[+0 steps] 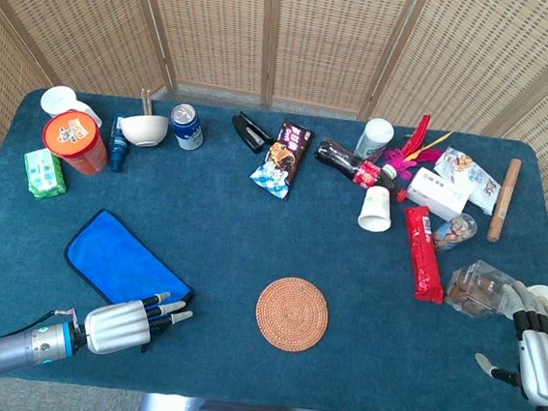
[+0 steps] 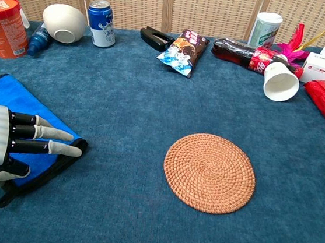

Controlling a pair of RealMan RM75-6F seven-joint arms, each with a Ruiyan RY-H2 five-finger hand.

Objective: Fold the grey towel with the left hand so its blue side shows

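Note:
The towel (image 1: pixel 118 259) lies folded on the left front of the table, blue side up with a dark edge around it; it also shows at the left of the chest view as the towel (image 2: pixel 12 101). My left hand (image 1: pixel 132 320) is at the towel's near right corner, fingers stretched out and apart, drawing the towel's edge along with it; the chest view shows the left hand (image 2: pixel 7 145) over that corner. My right hand (image 1: pixel 541 356) hovers open at the table's front right edge, far from the towel.
A round woven coaster (image 1: pixel 292 313) lies at the front centre. Along the back stand a red cup (image 1: pixel 74 141), a white bowl (image 1: pixel 143 130), a can (image 1: pixel 186 126), a snack bag (image 1: pixel 281 158), a bottle (image 1: pixel 348 163) and a paper cup (image 1: pixel 376 209). A red packet (image 1: pixel 423 253) lies at right.

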